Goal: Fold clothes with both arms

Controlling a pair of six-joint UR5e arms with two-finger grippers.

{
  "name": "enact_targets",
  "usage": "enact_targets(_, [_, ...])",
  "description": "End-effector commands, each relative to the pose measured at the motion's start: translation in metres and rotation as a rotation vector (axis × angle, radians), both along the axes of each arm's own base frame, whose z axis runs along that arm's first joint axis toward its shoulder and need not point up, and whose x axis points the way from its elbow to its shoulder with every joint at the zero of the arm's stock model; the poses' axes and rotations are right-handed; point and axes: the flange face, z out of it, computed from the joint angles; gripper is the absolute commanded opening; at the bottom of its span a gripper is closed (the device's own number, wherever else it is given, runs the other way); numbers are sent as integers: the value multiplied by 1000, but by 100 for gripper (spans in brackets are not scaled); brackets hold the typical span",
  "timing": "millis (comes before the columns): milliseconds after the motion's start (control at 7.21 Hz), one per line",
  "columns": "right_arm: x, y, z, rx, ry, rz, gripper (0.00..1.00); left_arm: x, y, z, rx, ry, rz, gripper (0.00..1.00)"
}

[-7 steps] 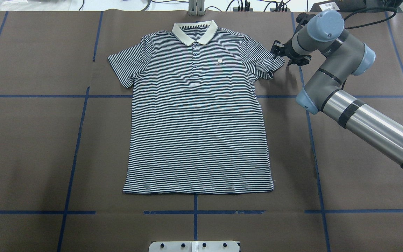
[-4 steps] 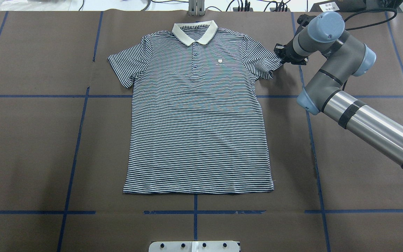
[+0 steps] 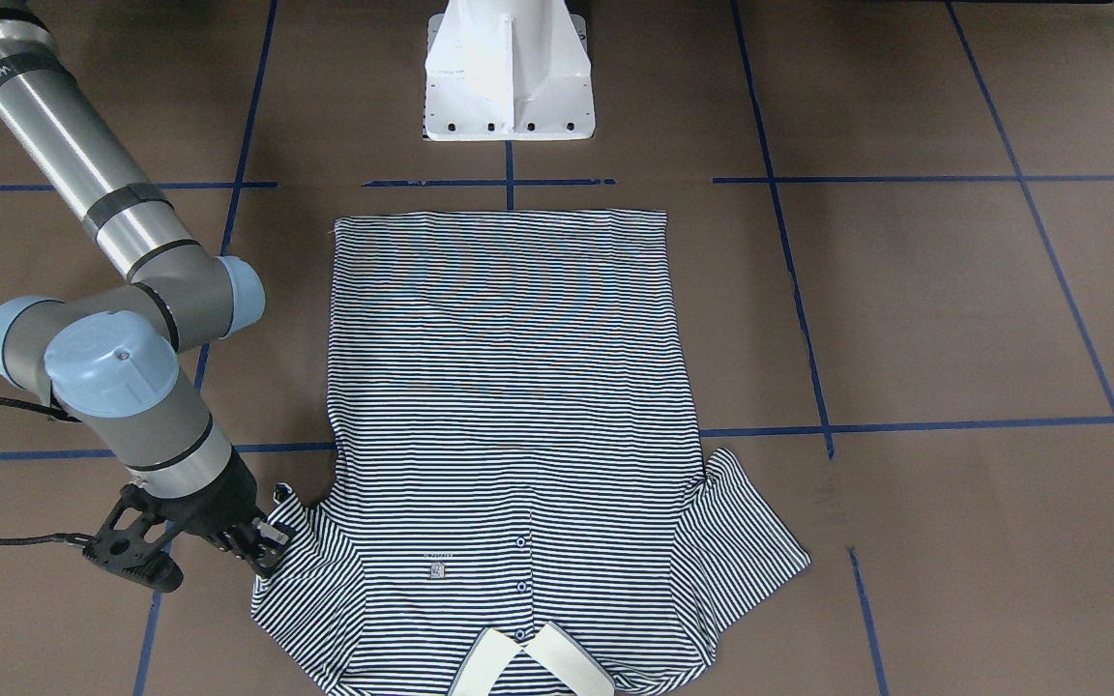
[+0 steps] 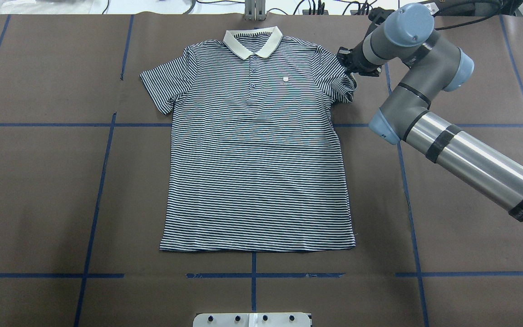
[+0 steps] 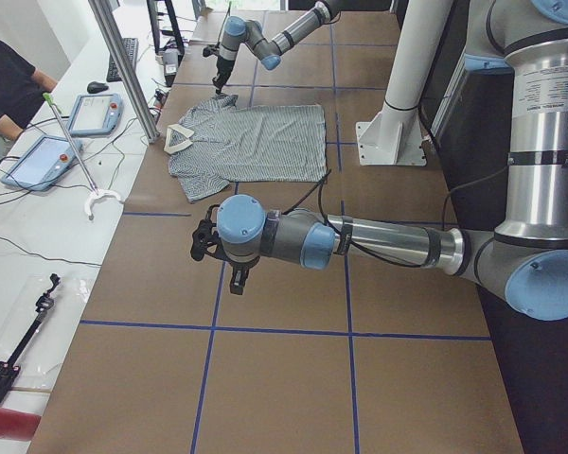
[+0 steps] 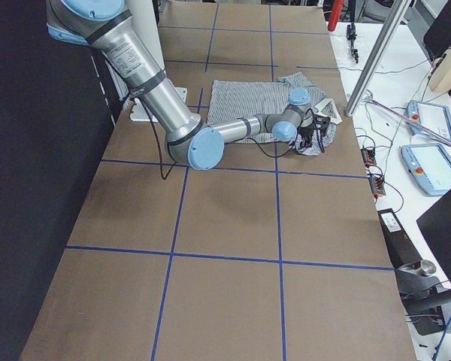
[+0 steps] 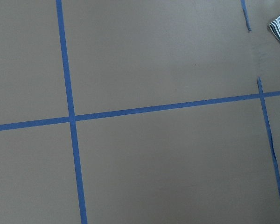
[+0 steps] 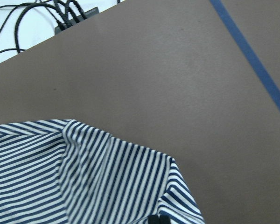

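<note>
Overhead exterior view has the shirt flat at centre, collar at top, the right gripper pinching its rumpled upper-right sleeve, likely to begin folding; the left gripper is open and empty.

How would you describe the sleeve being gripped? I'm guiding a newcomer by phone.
Find the striped shirt lying flat on the table, cream collar away from the robot. The sleeve is on the robot's right side. Unlike the flat other sleeve, it is bunched up in the right gripper.
</note>
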Motion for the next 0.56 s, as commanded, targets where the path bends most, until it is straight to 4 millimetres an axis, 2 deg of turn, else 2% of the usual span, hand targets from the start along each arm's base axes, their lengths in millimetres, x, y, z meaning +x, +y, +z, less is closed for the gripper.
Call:
enact_targets(0, [-54, 3, -84, -21, 10, -12, 0, 0, 0, -1, 1, 1, 1, 100])
enact_targets(139, [-75, 4, -88, -12, 38, -3, 0, 0, 0, -1, 1, 1, 1, 100])
enact_targets(278, [-99, -4, -98, -6, 74, 15, 0, 0, 0, -1, 1, 1, 1, 100])
enact_targets(416, [-112, -14, -103, -13, 104, 29, 0, 0, 0, 0, -1, 1, 0, 100])
